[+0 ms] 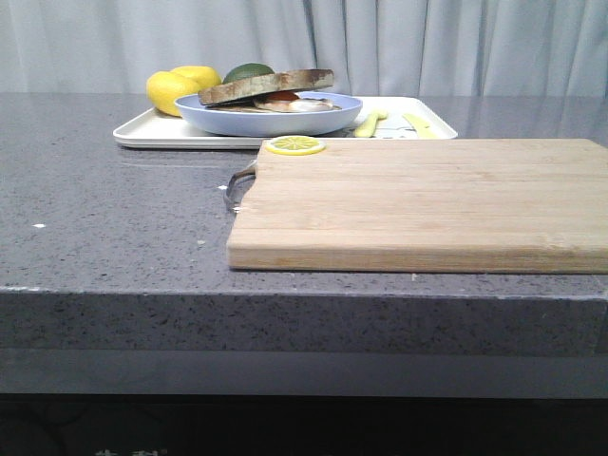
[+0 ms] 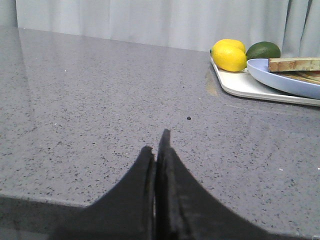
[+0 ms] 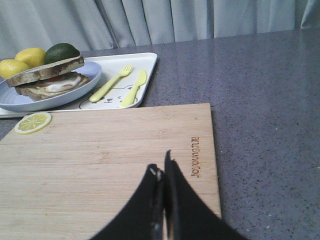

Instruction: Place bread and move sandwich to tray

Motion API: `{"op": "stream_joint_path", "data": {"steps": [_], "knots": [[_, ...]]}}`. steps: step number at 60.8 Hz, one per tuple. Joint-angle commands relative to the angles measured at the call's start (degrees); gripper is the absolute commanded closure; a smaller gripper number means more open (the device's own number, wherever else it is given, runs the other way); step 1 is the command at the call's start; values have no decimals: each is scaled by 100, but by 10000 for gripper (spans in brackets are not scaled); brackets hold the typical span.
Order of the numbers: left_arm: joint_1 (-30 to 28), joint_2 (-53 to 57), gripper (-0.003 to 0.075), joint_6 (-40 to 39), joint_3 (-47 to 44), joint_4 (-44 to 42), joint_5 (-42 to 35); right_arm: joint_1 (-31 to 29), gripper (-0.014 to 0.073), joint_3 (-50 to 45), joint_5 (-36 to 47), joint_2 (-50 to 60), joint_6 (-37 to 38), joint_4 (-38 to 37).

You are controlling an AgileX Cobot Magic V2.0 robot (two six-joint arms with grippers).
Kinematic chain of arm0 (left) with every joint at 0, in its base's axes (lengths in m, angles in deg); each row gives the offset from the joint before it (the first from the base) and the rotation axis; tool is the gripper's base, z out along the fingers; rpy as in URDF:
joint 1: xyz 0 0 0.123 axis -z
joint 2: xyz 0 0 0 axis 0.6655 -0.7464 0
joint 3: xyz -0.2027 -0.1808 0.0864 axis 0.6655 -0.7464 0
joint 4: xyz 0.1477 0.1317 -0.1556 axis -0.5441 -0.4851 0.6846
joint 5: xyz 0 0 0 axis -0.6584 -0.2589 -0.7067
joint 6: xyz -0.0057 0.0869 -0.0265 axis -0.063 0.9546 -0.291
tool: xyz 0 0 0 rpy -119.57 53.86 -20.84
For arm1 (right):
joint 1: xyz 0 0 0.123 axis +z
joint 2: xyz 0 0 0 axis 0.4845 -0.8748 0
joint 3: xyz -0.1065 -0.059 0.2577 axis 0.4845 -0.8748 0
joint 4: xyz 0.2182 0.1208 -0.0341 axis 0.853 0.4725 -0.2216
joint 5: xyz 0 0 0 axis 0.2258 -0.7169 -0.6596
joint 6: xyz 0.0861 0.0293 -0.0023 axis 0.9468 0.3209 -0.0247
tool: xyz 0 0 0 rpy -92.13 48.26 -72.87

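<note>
The sandwich (image 3: pixel 47 80), top bread (image 1: pixel 268 85) already on, sits on its plate (image 1: pixel 269 119) inside the tray (image 1: pixel 142 133), so both grippers, left (image 2: pixel 156 142) and right (image 3: pixel 162 167), rest empty, jaws pressed together.

Light: soft, even, diffuse, daylight-toned off the pale curtain (image 1: pixel 399 43). Shadows: faint, under the cutting board (image 1: pixel 427 204). Glare: mild sheen on the grey counter (image 2: pixel 90 100). Focus: near black fingers (image 3: pixel 162 200) blurred, dark.
</note>
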Motion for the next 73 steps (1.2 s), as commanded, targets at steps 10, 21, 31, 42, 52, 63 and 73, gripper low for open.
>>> {"op": "stream_joint_path", "data": {"steps": [10, 21, 31, 42, 52, 63, 73], "knots": [[-8, 133, 741, -59, -9, 58, -483, -12, 655, -43, 786, 10, -11, -1], [-8, 133, 741, -59, -9, 58, -483, -14, 655, -1012, 1656, 506, -379, 26], [-8, 133, 741, -59, -9, 58, -483, -25, 655, -1843, 1633, 1358, -637, 216], [-8, 133, 741, -59, -9, 58, -483, -25, 655, -1858, 544, 2068, -637, 211], [-8, 121, 741, -59, -9, 58, -483, -25, 655, -1858, 269, 2043, -637, 211], [-8, 121, 741, -59, -9, 58, -483, -25, 655, -1858, 207, 2043, -637, 211], [-8, 121, 741, -59, -9, 58, -483, -25, 655, -1858, 207, 2043, -637, 211]]}}
